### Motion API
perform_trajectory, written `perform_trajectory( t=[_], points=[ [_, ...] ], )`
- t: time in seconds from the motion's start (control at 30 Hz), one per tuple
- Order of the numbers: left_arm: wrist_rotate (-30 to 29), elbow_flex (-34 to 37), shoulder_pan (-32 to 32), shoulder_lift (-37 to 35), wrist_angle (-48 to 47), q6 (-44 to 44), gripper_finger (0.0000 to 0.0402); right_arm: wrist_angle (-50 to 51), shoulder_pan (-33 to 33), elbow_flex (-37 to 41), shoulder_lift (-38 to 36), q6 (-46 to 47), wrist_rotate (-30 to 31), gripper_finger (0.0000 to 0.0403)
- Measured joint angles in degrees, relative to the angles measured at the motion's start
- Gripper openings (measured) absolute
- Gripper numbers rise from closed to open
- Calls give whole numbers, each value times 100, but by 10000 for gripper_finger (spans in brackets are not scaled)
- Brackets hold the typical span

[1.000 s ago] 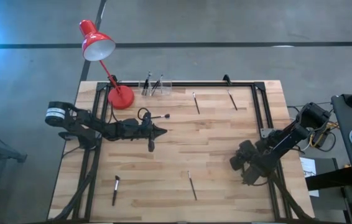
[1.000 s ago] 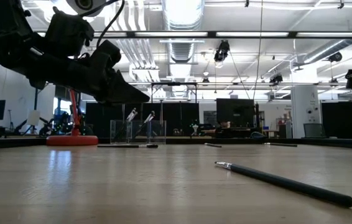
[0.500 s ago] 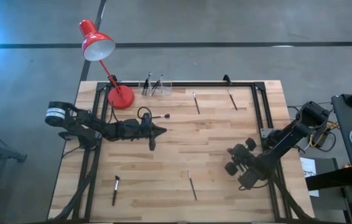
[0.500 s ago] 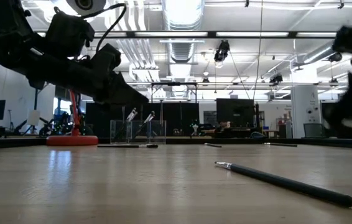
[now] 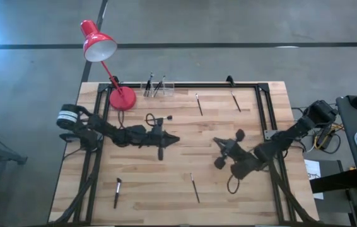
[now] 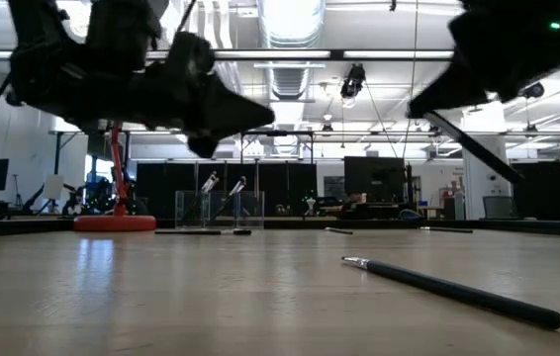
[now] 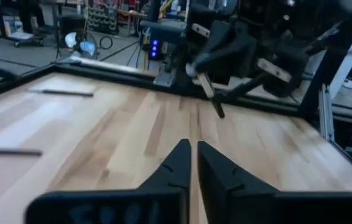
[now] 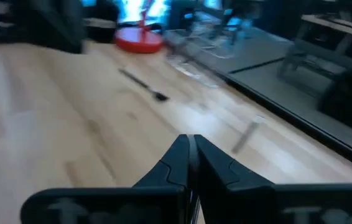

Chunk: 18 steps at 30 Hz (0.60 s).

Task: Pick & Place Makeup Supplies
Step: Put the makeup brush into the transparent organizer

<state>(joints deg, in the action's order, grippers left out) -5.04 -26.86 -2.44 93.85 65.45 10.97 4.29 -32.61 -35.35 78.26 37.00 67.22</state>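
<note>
The right tool (image 5: 224, 153) has swung inward over the tabletop (image 5: 229, 195), pinching a brush (image 7: 212, 101). The left tool (image 5: 166, 140), pressed together and empty, hovers mid-table, likely about to take the brush.

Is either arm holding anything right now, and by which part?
The right tool grips a makeup brush near one end; the left tool holds nothing.
</note>
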Motion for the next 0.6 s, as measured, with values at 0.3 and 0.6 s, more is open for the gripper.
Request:
perform_trajectory(
  t=[0.3,0.6],
  points=[
    [1018,-313,-11,209,566,-407,75,-3149,903,9,17,-3339,-2349,11],
    [1608,-154,-28,249,1755,-804,78,-6325,1458,202,331,-4879,-4353,11]
  ],
)
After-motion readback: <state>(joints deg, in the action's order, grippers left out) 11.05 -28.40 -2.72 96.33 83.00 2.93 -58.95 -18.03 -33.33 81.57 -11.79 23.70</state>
